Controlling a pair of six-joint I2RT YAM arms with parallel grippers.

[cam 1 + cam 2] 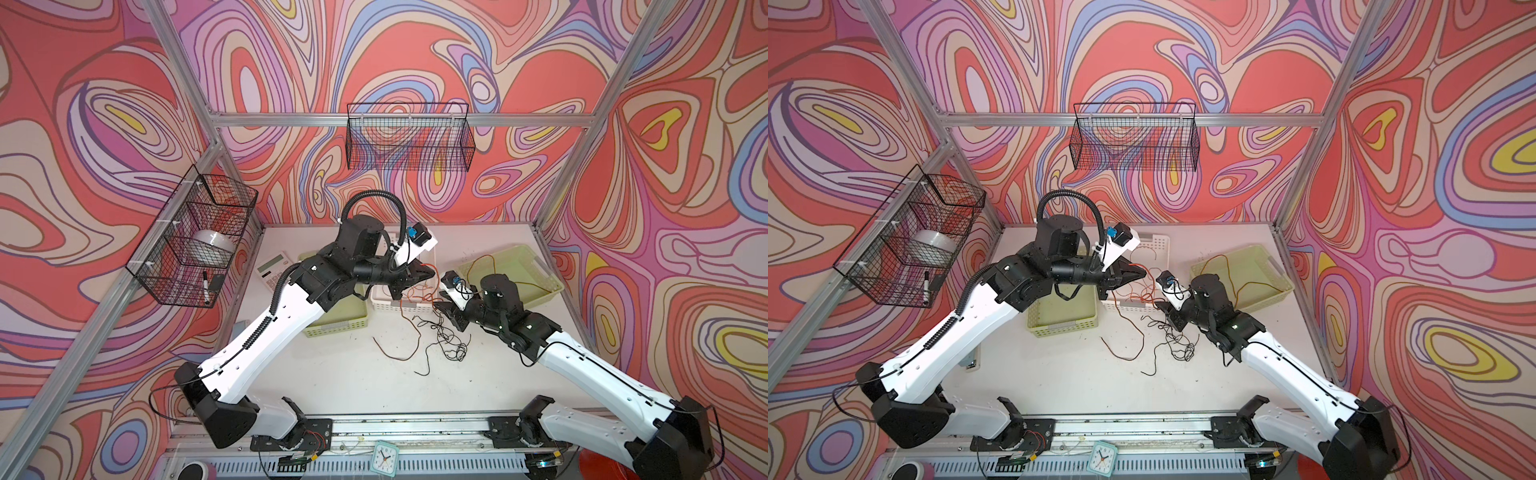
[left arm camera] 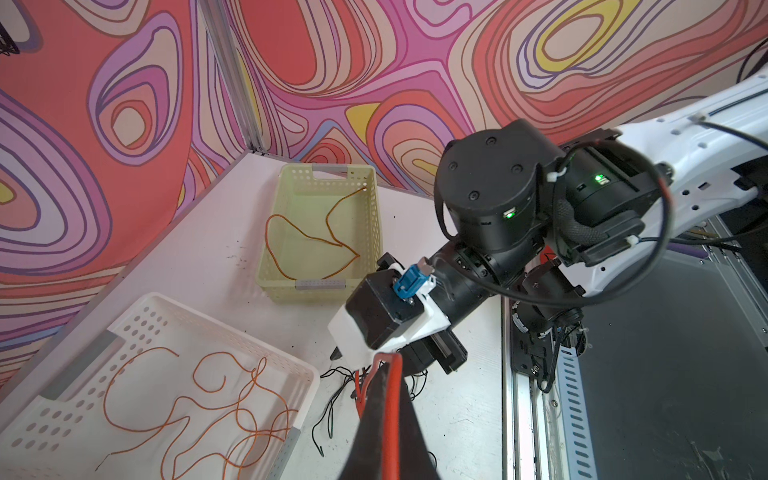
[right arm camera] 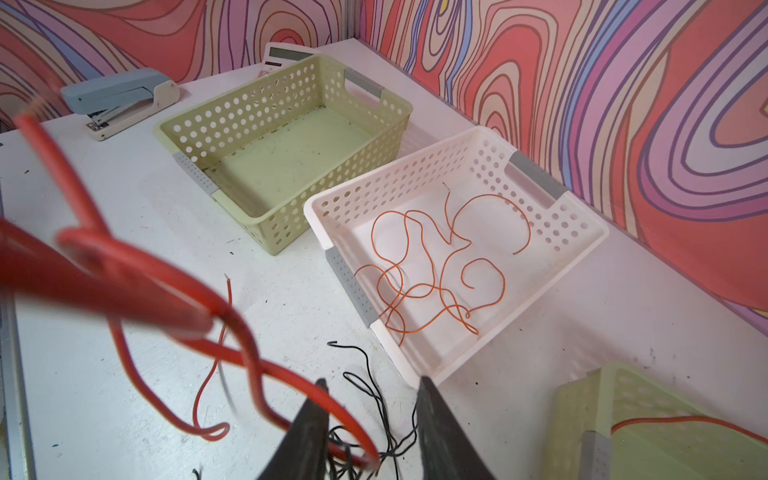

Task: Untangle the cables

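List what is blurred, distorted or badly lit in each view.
Right wrist view: the red cable close to the lens is badly out of focus, the white basket sharp. Left wrist view: the left gripper is soft at the lens. Both top views: frame posts splay outward, light even, shadows faint.

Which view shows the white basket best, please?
The right wrist view: almost the whole white basket, with orange cables inside, shows clearly. The left wrist view crops it; in both top views the left arm hides most.
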